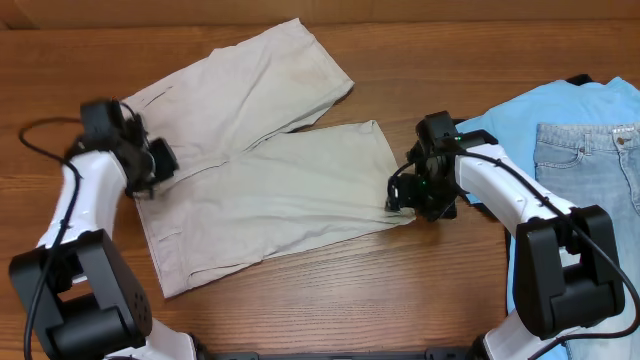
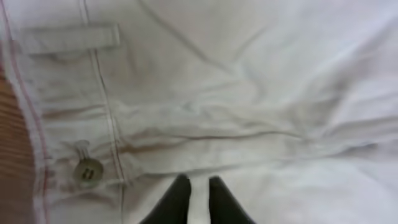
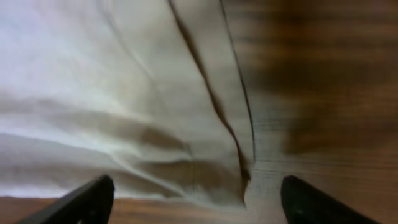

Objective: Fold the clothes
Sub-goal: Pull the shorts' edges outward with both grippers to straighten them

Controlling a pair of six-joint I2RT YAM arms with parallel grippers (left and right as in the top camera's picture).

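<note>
Beige shorts (image 1: 270,170) are lying spread flat across the centre-left of the overhead frame, legs splayed and nothing folded, so I am judging every fold still to do; no container is showing, only a blue T-shirt (image 1: 520,105) and jeans (image 1: 590,160) at the right edge. In my left wrist view, my left gripper (image 2: 197,190) is sitting at bottom centre near the button (image 2: 87,169), fingers nearly together with the cloth below them. In my right wrist view, my right gripper (image 3: 196,193) is straddling the hem corner, fingers wide apart.
</note>
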